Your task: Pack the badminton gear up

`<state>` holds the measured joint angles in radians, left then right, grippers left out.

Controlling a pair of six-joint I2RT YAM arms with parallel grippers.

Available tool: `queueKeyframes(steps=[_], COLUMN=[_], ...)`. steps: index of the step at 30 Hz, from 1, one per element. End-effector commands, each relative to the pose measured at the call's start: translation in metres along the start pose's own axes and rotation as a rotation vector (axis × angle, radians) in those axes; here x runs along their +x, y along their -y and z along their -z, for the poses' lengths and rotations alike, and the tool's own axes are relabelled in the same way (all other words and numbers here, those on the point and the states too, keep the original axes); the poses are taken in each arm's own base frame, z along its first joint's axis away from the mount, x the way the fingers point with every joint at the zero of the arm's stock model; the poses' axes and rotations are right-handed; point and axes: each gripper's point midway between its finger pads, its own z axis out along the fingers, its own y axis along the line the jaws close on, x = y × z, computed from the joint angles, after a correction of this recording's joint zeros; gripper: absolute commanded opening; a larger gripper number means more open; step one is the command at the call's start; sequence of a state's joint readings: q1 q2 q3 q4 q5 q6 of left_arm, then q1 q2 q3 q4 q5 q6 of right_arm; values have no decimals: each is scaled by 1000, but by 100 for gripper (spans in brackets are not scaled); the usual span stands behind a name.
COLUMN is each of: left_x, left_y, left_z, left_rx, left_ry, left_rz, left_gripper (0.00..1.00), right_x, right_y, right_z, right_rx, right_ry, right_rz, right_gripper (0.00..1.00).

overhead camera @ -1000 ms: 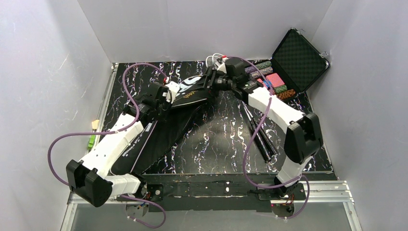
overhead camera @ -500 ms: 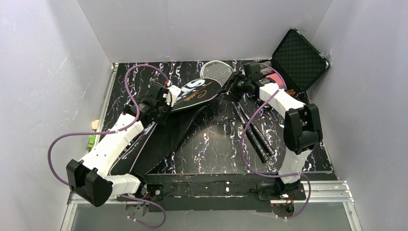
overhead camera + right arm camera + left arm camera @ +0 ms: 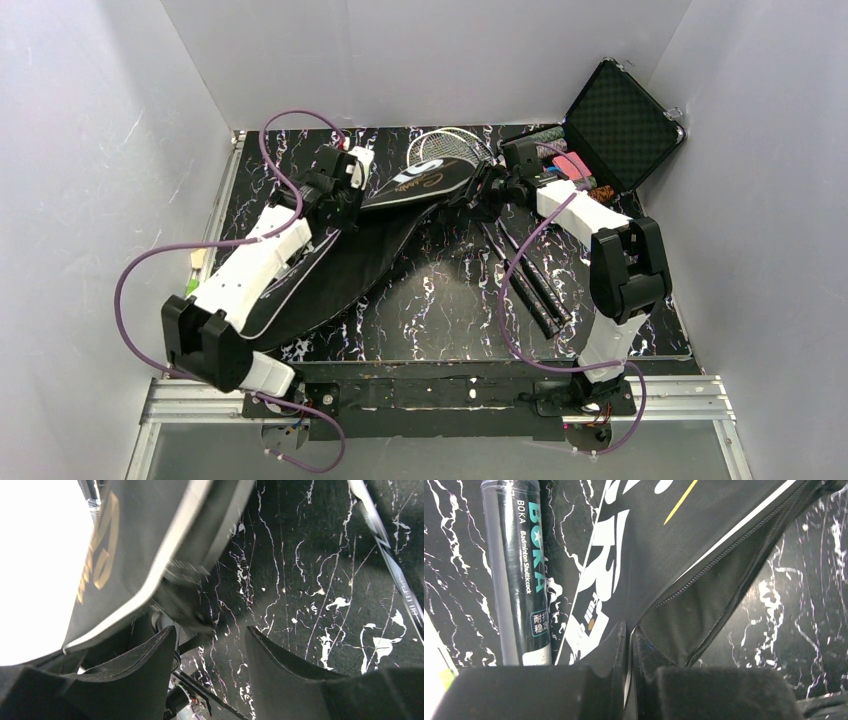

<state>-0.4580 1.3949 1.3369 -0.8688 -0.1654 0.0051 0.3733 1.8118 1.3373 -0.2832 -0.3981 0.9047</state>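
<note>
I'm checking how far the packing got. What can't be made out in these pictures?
- Shuttlecocks: none in view; the tube hides its contents in the left wrist view.
- Inside the bag: its lifted flap covers it in the top view.
- Racket heads: partly behind the bag in the top view.
- Right wrist view: bag edge blurred.

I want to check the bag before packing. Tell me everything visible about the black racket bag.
The racket bag is long, black, soft fabric with white piping, white lettering and gold script on its wide end. It lies diagonally on the table, narrow end near-left, wide end far. Its zip looks open along one side. The left gripper pinches that edge; the open right gripper is by the wide end.
</note>
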Motion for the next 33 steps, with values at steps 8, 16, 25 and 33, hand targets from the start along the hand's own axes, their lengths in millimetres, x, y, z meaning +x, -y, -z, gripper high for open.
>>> queueKeyframes(steps=[8,16,25,33], left_x=[-21,-30,-17,-14], left_y=[-7,-2,-1,-20], left_z=[-26,-23,-43,-49], left_rx=[21,41,26,12], left_ry=[10,31,-8,-24], left_rz=[217,293,334,433], left_gripper=[0,0,0,0], right_x=[9,24,-42,-63], right_y=[-81,-105,-59,33], right_z=[4,-53,-10,42], right_rx=[-186,-159,67,392], right_ry=[-24,-132,59,119], right_rz=[119,173,227,297], right_gripper=[54,54,80,85])
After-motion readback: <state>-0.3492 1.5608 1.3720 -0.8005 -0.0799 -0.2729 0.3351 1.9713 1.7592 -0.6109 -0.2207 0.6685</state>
